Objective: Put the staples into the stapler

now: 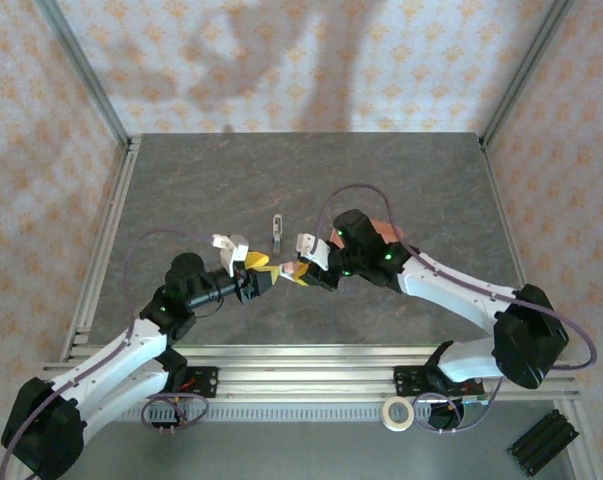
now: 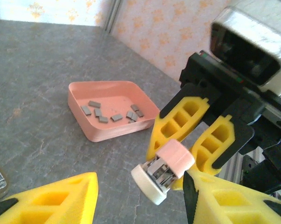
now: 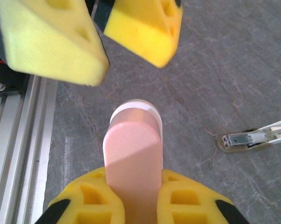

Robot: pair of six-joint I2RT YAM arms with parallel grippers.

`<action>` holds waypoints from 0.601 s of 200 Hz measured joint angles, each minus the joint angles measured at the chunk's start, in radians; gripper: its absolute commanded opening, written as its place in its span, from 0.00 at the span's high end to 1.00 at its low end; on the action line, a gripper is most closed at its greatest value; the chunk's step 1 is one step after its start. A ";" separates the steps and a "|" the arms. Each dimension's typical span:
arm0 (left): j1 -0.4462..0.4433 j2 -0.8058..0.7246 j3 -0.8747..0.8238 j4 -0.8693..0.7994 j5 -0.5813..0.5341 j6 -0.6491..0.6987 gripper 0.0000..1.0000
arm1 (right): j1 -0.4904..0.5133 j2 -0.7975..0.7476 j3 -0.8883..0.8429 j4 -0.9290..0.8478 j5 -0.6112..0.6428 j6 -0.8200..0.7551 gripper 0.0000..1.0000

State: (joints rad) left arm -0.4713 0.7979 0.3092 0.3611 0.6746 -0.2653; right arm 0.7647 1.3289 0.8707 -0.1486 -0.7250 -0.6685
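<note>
1. The right claw point(image 3: 133, 189) is clamped tight on the stapler point(image 3: 133, 156). Both yellow fingers press its pink sides, its white-rimmed nose pokes out past the fingertips, and it is held up off the table point(image 3: 224, 60).
2. Facing it, tip to tip, is the left claw point(image 2: 140, 186), fingers spread wide with nothing gripped between them.
3. The stapler's front end shows its silvery channel and hangs just beside one finger point(image 2: 229, 203) of the left claw. Whether they touch, I cannot tell.
4. Farther back and to the right of the left claw sits a salmon-pink tray point(image 2: 121, 130), flat on the table. The staples point(image 2: 113, 113) lie loose inside it as little grey blocks, well apart from both claws.
5. On the table farther back and slightly to the left of the right claw, a small silvery metal piece point(image 3: 254, 138) lies by itself.
6. From above, the right arm covers most of the tray.
7. At the lower left edge of the left wrist view a metal edge is cut off, too little to identify.
</note>
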 measured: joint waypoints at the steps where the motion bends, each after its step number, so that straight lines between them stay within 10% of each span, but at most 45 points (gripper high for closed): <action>1: 0.000 0.001 0.000 -0.001 0.000 0.000 0.48 | 0.000 0.000 0.000 0.001 0.000 0.000 0.98; 120: -0.006 0.075 0.024 -0.013 -0.025 -0.026 0.51 | -0.003 -0.023 -0.031 0.059 0.001 0.006 1.00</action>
State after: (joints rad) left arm -0.4778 0.8726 0.3332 0.3477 0.6495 -0.2913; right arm 0.7620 1.3060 0.8394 -0.0895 -0.7242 -0.6624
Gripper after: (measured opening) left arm 0.490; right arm 0.133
